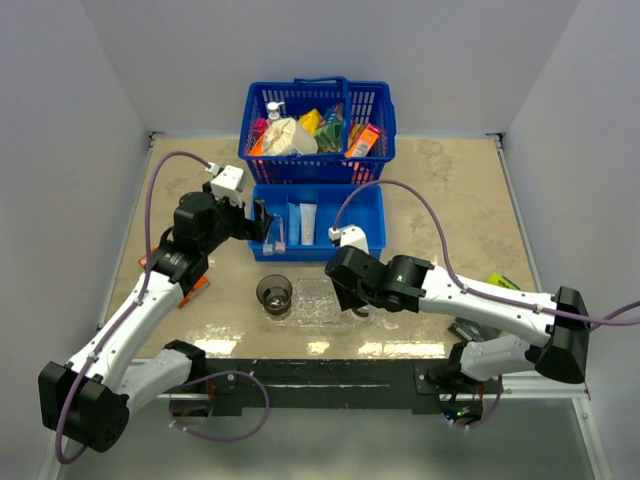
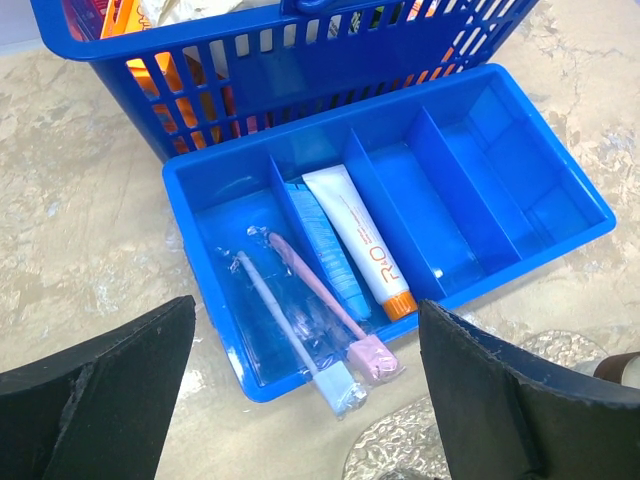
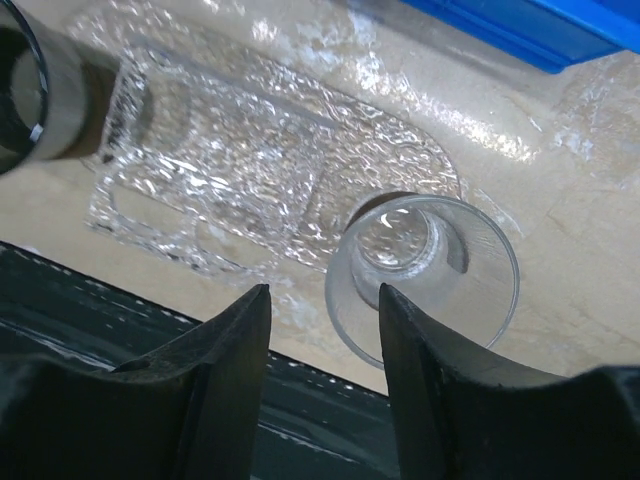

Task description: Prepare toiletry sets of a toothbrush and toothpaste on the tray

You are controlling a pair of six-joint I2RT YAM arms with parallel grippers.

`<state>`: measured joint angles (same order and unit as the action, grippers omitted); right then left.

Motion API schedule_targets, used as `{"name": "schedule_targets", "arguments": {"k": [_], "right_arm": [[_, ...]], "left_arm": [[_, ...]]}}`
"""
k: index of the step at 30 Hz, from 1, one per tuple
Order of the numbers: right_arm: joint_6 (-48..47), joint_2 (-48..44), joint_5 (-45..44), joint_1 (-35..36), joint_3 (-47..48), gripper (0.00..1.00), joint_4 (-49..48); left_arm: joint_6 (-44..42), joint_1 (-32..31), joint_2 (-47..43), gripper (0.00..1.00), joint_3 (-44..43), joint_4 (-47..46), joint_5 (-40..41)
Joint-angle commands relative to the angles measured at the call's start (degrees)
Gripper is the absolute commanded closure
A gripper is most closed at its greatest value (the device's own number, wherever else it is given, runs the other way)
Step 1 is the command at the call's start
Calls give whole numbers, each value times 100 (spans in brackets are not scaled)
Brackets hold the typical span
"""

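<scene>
Hovering with jaws wide apart, the left gripper (image 1: 263, 228) should pinch the light, slippery-wrapped toothbrush (image 2: 315, 295) mid-stem; the right gripper (image 3: 322, 292) stands parted at a clear cup (image 3: 420, 250).

A beige marbled table (image 1: 450, 200) carries a blue handled basket (image 1: 300, 168) at the far middle, with a blue divided bin (image 1: 366, 215) just on its near side. Close to the near edge lies a clear bumpy tray (image 1: 318, 300), with a smoky cup (image 1: 274, 293) at its left end and a clear cup (image 3: 425, 270) at its right end; whether either rests on tray or table is unclear. A yellow-green packet (image 1: 497, 282) lies at the right and a mostly hidden orange thing (image 1: 199, 285) at the left.
</scene>
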<state>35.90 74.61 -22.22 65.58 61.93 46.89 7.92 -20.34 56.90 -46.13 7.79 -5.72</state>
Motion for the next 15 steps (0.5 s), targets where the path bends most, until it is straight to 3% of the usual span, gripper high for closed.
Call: {"name": "schedule_targets", "arguments": {"k": [1, 7, 15], "right_arm": [[1197, 1, -537, -10, 364, 50, 66], [1902, 54, -328, -256, 91, 51, -198], [2079, -34, 6, -923, -234, 53, -488]], "left_arm": [[25, -32, -48, 4, 7, -190, 35], [34, -32, -83, 4, -1, -190, -9], [25, -40, -136, 4, -1, -199, 0]]}}
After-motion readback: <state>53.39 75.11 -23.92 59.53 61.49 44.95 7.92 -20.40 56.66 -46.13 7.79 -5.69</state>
